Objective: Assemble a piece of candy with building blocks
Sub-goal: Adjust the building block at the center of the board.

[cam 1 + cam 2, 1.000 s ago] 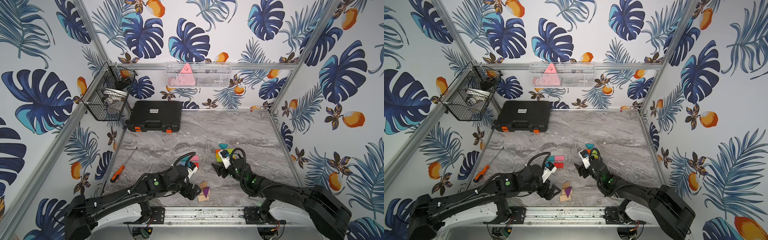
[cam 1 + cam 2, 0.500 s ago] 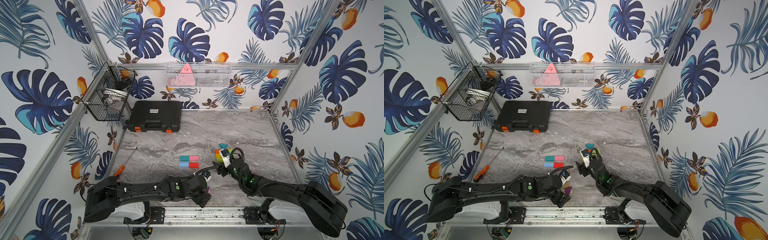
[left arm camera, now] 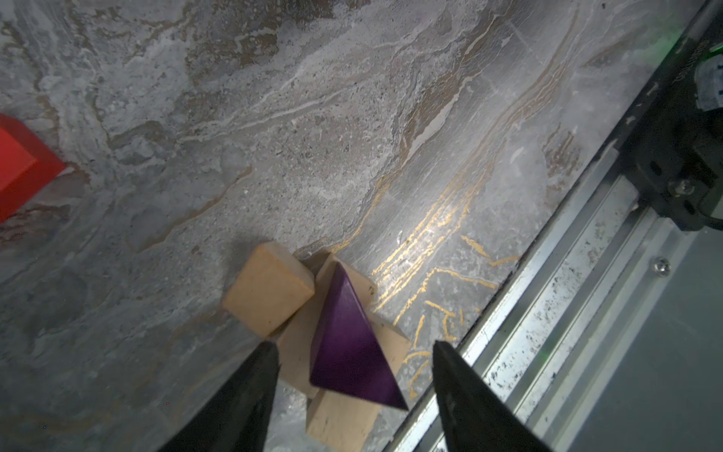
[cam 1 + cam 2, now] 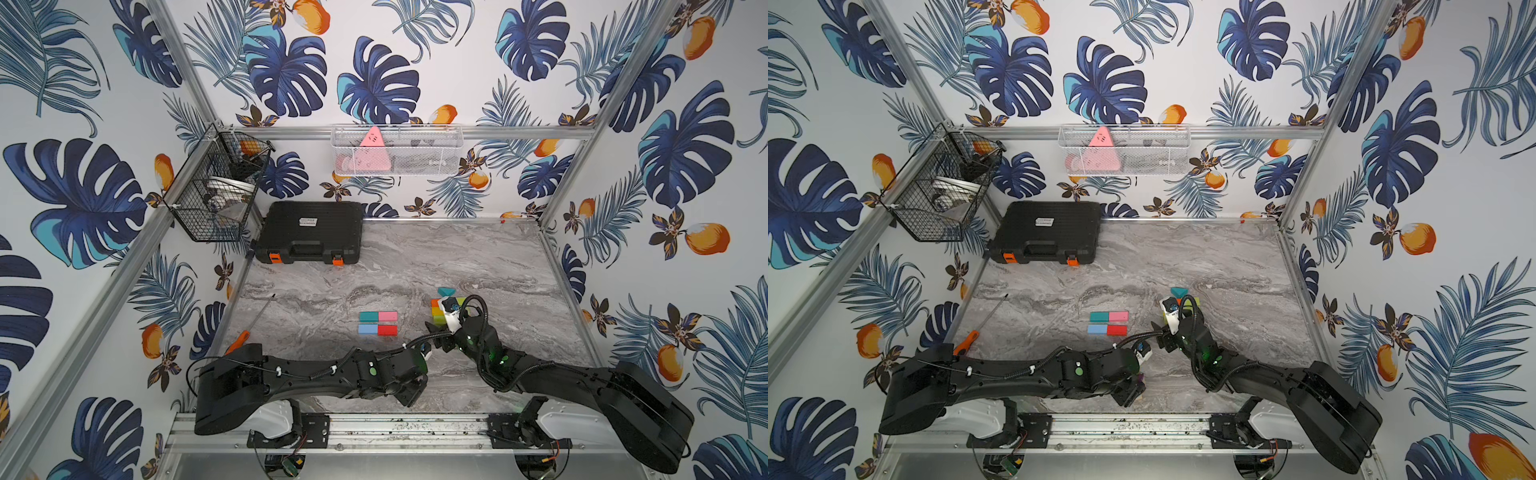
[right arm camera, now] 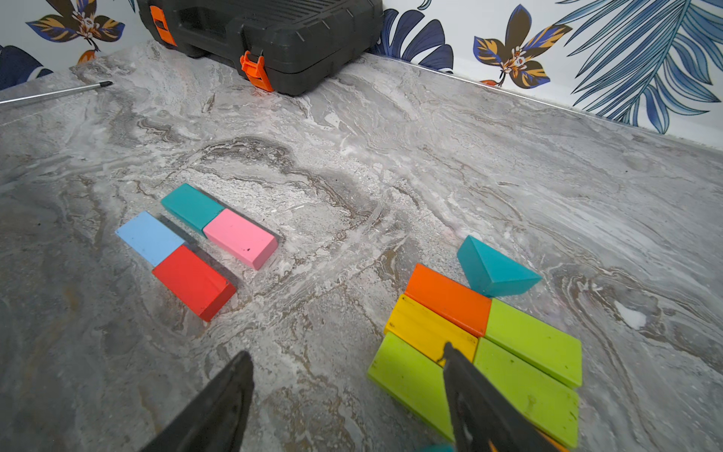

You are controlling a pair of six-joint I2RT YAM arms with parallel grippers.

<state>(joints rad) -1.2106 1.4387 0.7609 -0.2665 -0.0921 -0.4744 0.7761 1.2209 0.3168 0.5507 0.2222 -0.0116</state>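
Stretching low along the front rail (image 3: 547, 313) now, no longer folded back, the left gripper (image 3: 354, 343) has narrowed yet stands spread astride the purple triangle (image 3: 348, 352). That triangle lies atop the plain wood blocks (image 3: 270, 289), one of which crowds a finger. The right gripper (image 5: 345, 348) hovers spread and empty beside the green, yellow and orange blocks (image 5: 528, 336). The four coloured rectangles (image 4: 378, 323) lie mid-table.

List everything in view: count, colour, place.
teal rectangle, pink rectangle, blue rectangle, red rectangle: one each, grouped mid-table.
green rectangles: three, right cluster.
orange pieces: two, yellow rectangle: one, same cluster.
teal triangle: one, beside an orange piece.
wood blocks: at least two, plain, front edge.
purple triangle: one, atop wood blocks.
tool case: one, black, back left.
screwdriver: one, orange handle, left edge.
wire basket: one, black, left wall.
mesh basket: one, white, back wall.
left gripper: open, astride purple triangle.
right gripper: open, empty, near right cluster.
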